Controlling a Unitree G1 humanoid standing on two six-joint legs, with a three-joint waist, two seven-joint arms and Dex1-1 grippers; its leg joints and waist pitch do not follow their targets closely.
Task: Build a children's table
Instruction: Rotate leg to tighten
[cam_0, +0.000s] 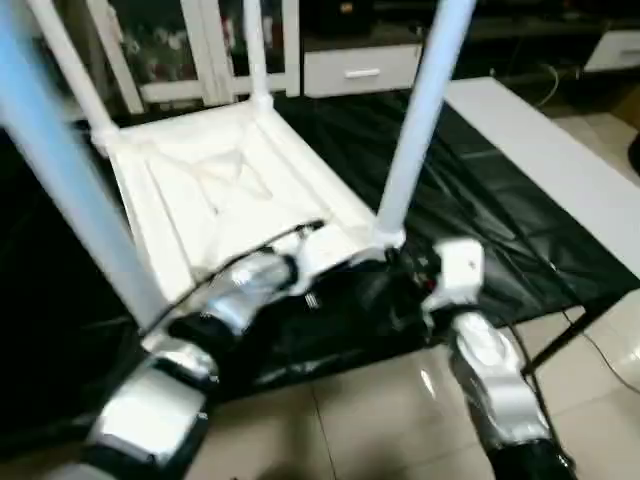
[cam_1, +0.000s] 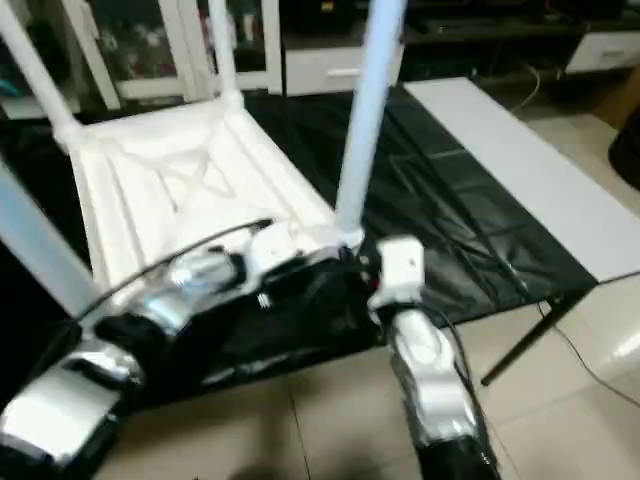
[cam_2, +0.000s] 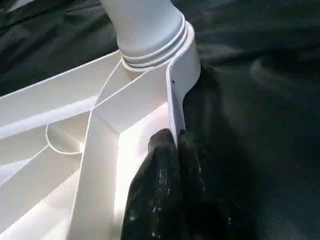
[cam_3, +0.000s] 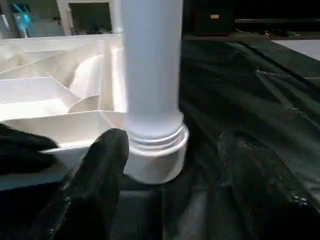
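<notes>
The children's table lies upside down on a black sheet, the white ribbed underside of its top (cam_0: 220, 200) facing up. Tapered white legs stand in the corner sockets: one at the near right corner (cam_0: 420, 120), one at the near left (cam_0: 70, 190), two at the far corners (cam_0: 255, 50). My left gripper (cam_2: 172, 137) is shut on the top's thin rim wall just beside the near right socket (cam_2: 150, 55). My right gripper (cam_3: 175, 150) is open, with one finger (cam_3: 100, 165) close against that socket (cam_3: 157, 160) and the other finger (cam_3: 250, 165) well apart from it.
The black sheet (cam_0: 480, 220) covers a low stand whose dark leg (cam_0: 560, 340) shows at the right. A long white panel (cam_0: 560, 160) lies along the sheet's right side. A white cabinet with glass doors (cam_0: 180, 50) stands behind. Tiled floor (cam_0: 370, 420) lies nearest me.
</notes>
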